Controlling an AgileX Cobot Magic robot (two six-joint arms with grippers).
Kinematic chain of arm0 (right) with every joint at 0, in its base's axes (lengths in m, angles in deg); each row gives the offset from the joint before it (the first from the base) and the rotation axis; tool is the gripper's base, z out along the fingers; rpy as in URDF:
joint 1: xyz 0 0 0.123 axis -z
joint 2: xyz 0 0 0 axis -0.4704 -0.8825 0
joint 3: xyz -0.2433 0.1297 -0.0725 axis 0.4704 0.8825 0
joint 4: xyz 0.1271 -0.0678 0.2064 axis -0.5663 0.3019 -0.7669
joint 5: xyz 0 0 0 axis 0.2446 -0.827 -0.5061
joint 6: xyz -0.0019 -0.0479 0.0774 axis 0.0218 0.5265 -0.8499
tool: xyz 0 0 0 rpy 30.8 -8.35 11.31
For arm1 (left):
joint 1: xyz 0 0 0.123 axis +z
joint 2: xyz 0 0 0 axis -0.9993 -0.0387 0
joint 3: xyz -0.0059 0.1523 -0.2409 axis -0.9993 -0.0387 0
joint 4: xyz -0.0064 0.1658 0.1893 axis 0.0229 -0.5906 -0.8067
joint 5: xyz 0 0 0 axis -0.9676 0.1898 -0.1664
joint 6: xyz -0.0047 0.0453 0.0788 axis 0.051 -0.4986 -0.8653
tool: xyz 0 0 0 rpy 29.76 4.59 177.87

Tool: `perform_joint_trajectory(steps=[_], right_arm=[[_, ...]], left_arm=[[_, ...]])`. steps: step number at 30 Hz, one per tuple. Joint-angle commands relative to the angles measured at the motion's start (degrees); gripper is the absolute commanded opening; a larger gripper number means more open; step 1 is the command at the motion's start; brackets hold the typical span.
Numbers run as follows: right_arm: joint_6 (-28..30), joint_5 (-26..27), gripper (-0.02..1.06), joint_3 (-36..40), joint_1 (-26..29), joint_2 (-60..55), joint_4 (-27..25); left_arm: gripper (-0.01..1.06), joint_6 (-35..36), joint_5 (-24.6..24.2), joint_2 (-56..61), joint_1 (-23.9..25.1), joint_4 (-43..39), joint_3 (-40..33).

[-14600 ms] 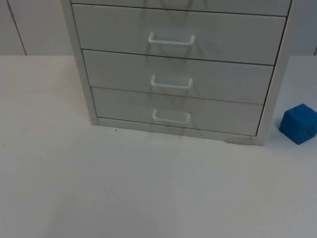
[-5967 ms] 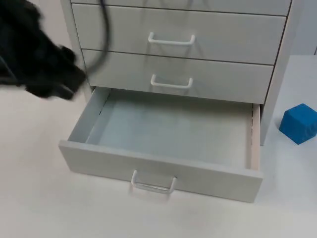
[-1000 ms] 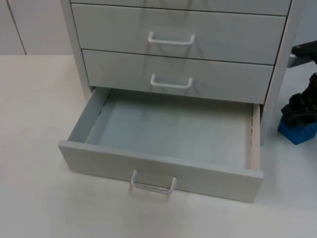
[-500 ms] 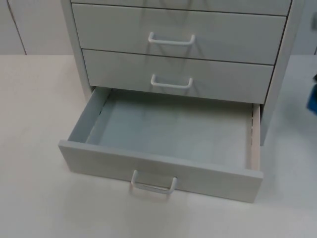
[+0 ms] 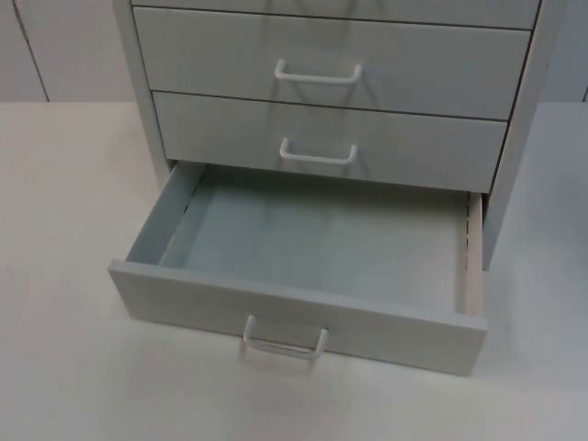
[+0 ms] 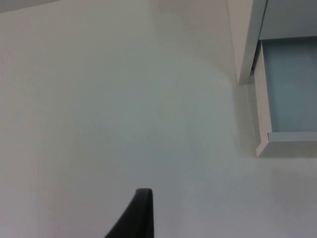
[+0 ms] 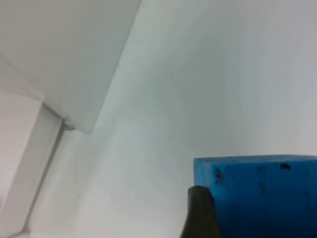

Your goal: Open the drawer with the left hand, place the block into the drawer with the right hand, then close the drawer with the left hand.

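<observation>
The blue cube-shaped block (image 7: 257, 191) has left the white surface (image 5: 64, 367) beside the pale grey drawer cabinet (image 5: 514, 138): a second ago it sat there under the right gripper (image 7: 203, 213), half a second ago it was only a sliver at the frame edge, and now the right wrist view shows it clamped against the gripper's fingertip, lifted. The bottom drawer (image 5: 303, 322) stands pulled out and empty, so the carry over it comes next. The left gripper (image 6: 141, 213) waits above bare surface near the drawer's corner; whether its fingers are parted I cannot tell.
</observation>
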Motion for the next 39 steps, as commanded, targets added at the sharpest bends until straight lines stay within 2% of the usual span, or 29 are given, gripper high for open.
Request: perform_joint_trajectory(steps=[1,9,11,14,15,16,18,19,24,25,27,29,30,34,35,36,39], right_arm=[[-1.3,-0.4,0.0,2.0,0.2,4.7,0.3],[-2.9,-3.7,0.0,5.0,-0.9,11.3,-1.2],[-3.7,-4.8,0.0,5.0,-3.6,11.3,-1.2],[-8.4,-4.8,0.0,5.0,-10.9,11.2,-0.7],[-8.4,-4.8,0.0,5.0,-10.9,11.2,-0.7],[-10.8,-4.5,0.0,5.0,-13.4,11.2,0.1],[-21.0,-4.5,0.0,5.2,-21.2,10.7,7.0],[-21.0,-4.5,0.0,5.2,-21.2,10.7,7.0],[-43.2,-3.9,0.0,5.2,-36.1,5.2,22.0],[-43.2,-3.9,0.0,5.2,-36.1,5.2,22.0],[-52.8,-0.3,0.0,5.2,-42.1,1.7,30.3],[-65.0,4.2,0.0,5.2,-46.2,-2.1,40.2],[-65.0,4.2,0.0,5.2,-46.2,-2.1,40.2],[-97.0,6.5,0.0,5.2,-49.9,-12.2,65.0],[-97.0,6.5,0.0,5.2,-49.9,-12.2,65.0],[-108.0,7.5,0.0,5.2,-49.9,-16.4,72.7],[-123.1,7.9,0.0,5.2,-49.8,-23.1,84.8]], left_arm=[[1.05,0.0,0.4,0.4,0.3,0.6,-0.2],[1.05,0.0,0.4,0.4,0.3,1.6,-0.2],[1.05,0.0,0.5,0.4,0.3,1.7,-0.2],[1.05,0.0,0.7,0.4,0.3,1.7,-0.2],[1.05,0.0,0.7,0.4,0.3,1.7,-0.2],[1.05,0.0,0.7,0.4,0.3,1.9,-0.2],[1.05,0.0,0.7,0.4,0.3,1.9,-0.2],[1.05,0.0,0.7,0.4,0.3,1.9,-0.2],[1.05,0.0,0.7,0.4,0.3,2.4,-0.2],[1.05,0.0,0.7,0.4,0.3,2.4,-0.2],[1.05,0.0,0.7,0.4,0.3,2.4,-0.2],[1.05,0.0,0.7,0.4,0.3,2.4,-0.2],[1.05,0.0,0.7,0.4,0.3,2.4,-0.2],[1.05,0.0,0.8,0.4,0.3,2.3,-0.2],[1.05,0.0,0.8,0.4,0.3,2.3,-0.2],[1.05,0.0,0.8,0.4,0.3,2.3,-0.2],[1.05,0.0,0.8,0.4,0.3,2.3,-0.2]])
